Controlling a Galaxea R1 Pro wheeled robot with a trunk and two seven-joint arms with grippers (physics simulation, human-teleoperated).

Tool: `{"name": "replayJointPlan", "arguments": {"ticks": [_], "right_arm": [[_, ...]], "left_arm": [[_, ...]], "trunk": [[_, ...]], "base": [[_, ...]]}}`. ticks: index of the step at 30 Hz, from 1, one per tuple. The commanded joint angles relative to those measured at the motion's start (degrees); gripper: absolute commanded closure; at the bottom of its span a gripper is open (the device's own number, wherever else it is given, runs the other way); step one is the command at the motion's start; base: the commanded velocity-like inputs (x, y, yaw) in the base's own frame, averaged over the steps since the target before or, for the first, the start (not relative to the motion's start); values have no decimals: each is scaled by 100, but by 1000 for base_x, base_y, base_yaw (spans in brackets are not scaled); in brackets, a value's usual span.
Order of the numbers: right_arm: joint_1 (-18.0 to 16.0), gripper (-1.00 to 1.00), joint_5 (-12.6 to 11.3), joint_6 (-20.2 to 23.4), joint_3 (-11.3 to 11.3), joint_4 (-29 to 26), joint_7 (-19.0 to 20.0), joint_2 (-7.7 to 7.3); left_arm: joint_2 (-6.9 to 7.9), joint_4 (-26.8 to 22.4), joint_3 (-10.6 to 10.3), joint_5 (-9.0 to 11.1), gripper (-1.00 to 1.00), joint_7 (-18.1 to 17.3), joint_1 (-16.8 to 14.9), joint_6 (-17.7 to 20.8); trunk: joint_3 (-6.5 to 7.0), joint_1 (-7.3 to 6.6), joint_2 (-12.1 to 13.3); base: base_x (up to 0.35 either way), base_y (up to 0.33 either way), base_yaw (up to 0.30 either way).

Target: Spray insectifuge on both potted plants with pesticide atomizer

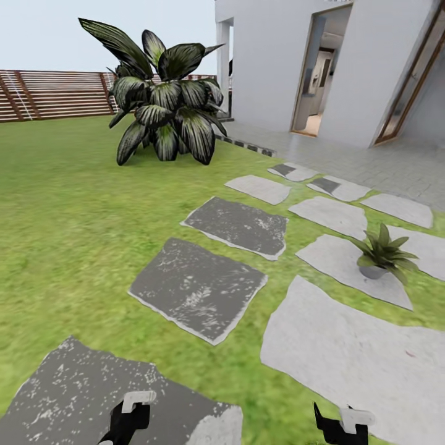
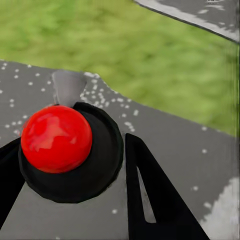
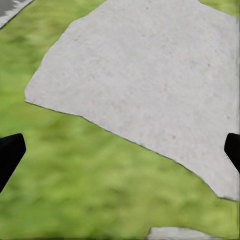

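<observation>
**Robot on the lawn path, one potted plant ahead to the right**

Where the lawn [image 1: 68, 204] meets a path of flat stepping stones [image 1: 198, 287], the head view looks across the garden toward a white house [image 1: 278, 62] with an open doorway [image 1: 318, 74]. A small potted plant [image 1: 380, 252], a low rosette of pointed green leaves in a grey pot, stands on a pale stone at the right of the path, well ahead of the right arm. A large dark-leaved bush [image 1: 167, 102] grows farther off on the grass, with a brown slatted fence [image 1: 52, 93] behind it. The atomizer can be made out in the left wrist view.

The left gripper [image 1: 127, 420] hangs low over a dark speckled stone [image 1: 80, 395]. In the left wrist view its black fingers [image 2: 160, 200] stand apart, and between them sits the atomizer, with a red top [image 2: 56, 138] on a round black body [image 2: 100, 165]; whether they touch it I cannot tell.

The right gripper [image 1: 340, 423] hangs over grass beside a pale slab [image 1: 358, 358]. In the right wrist view its fingertips [image 3: 10, 152] sit at opposite edges, spread wide with nothing between them, above grass and the slab's edge.
</observation>
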Motion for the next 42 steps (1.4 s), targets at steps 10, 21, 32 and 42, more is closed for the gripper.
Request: {"name": "replayJointPlan", "arguments": {"ticks": [10,21,32,42], "right_arm": [[-5,-100,5,-18,-10,7,3,2],[-5,-100,5,-19,-10,7,3,2],[-5,-100,5,-19,-10,7,3,2],[-5,-100,5,-19,-10,7,3,2]], "left_arm": [[0,2,6,6,100,3,-1,-16],[0,2,6,6,100,3,-1,-17],[2,2,6,6,100,3,-1,-24],[0,2,6,6,100,3,-2,-25]], "trunk": [[42,-1,-1],[92,-1,-1],[138,-1,-1],[177,-1,-1]], "base": [[0,0,-291],[0,0,-291],[0,0,-291],[0,0,-291]]}}
